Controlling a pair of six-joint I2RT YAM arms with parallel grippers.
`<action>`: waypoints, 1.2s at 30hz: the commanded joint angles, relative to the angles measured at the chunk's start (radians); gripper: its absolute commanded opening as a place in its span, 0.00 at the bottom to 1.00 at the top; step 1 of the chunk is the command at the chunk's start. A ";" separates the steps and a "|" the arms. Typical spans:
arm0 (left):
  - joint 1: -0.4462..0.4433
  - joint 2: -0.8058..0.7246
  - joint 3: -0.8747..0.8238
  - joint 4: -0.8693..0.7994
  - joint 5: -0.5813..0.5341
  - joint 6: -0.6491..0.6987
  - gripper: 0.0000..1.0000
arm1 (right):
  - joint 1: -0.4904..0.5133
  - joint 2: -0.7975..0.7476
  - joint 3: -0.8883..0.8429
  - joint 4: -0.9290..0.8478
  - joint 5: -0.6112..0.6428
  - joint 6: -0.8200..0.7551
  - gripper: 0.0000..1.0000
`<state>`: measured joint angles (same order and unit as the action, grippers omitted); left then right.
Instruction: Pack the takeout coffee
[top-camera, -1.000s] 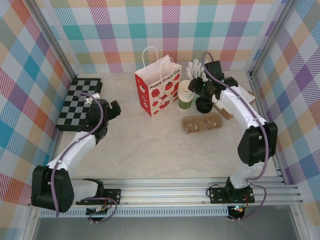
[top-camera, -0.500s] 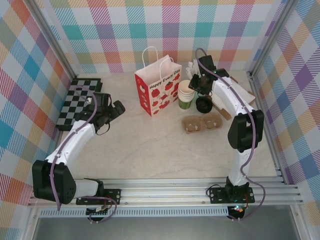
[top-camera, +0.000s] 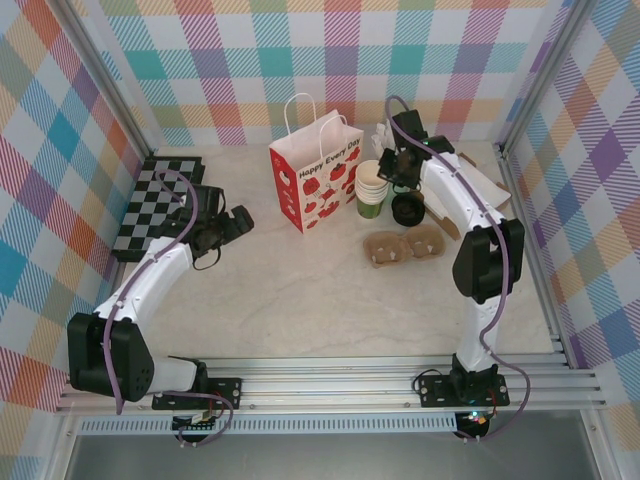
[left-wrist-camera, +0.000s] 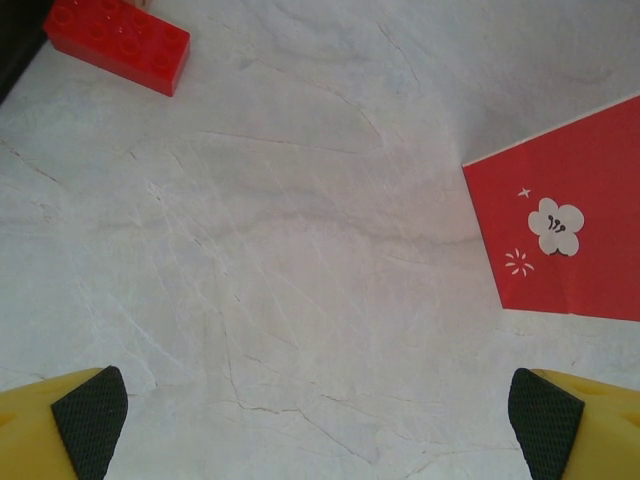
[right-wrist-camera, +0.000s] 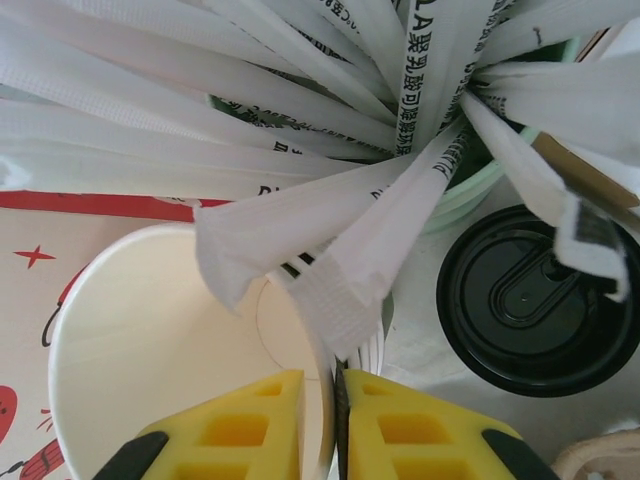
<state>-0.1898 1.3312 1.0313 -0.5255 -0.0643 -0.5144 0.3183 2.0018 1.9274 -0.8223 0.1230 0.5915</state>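
The paper bag (top-camera: 315, 175) is red and white, with red shapes and the words "Happy Every Day" on it. In the left wrist view its red side has a small white flower. The white stirrers (right-wrist-camera: 330, 215) are in crinkly paper wrappers with dark print: the letters "LA" and Chinese signs. They stand in a pale green holder (right-wrist-camera: 480, 185). The coffee cup (top-camera: 407, 208) is dark with a round, shiny black lid (right-wrist-camera: 525, 300). It stands on the table (left-wrist-camera: 300, 250), just behind the brown cardboard carrier (top-camera: 405, 245) and beside the stack of cream cups (top-camera: 372, 185). The right gripper (right-wrist-camera: 338, 385) has yellow jaws pinching the thin rim of the top cream cup. The left gripper (left-wrist-camera: 318, 405) has its jaws spread wide over the marble-looking table, near a bumpy red brick (left-wrist-camera: 120, 45).
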 joint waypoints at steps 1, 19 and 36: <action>-0.007 0.002 0.025 -0.024 0.034 0.039 1.00 | 0.008 0.029 0.046 -0.030 -0.004 -0.013 0.15; -0.007 0.023 0.133 -0.137 0.026 0.005 1.00 | 0.018 -0.018 0.195 -0.158 0.016 -0.090 0.00; -0.027 -0.200 0.013 -0.128 0.295 -0.057 1.00 | 0.263 -0.478 -0.286 -0.022 0.102 -0.059 0.00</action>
<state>-0.2047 1.1511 1.0710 -0.6746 0.1726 -0.5274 0.5541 1.5513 1.7508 -0.9112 0.2230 0.4660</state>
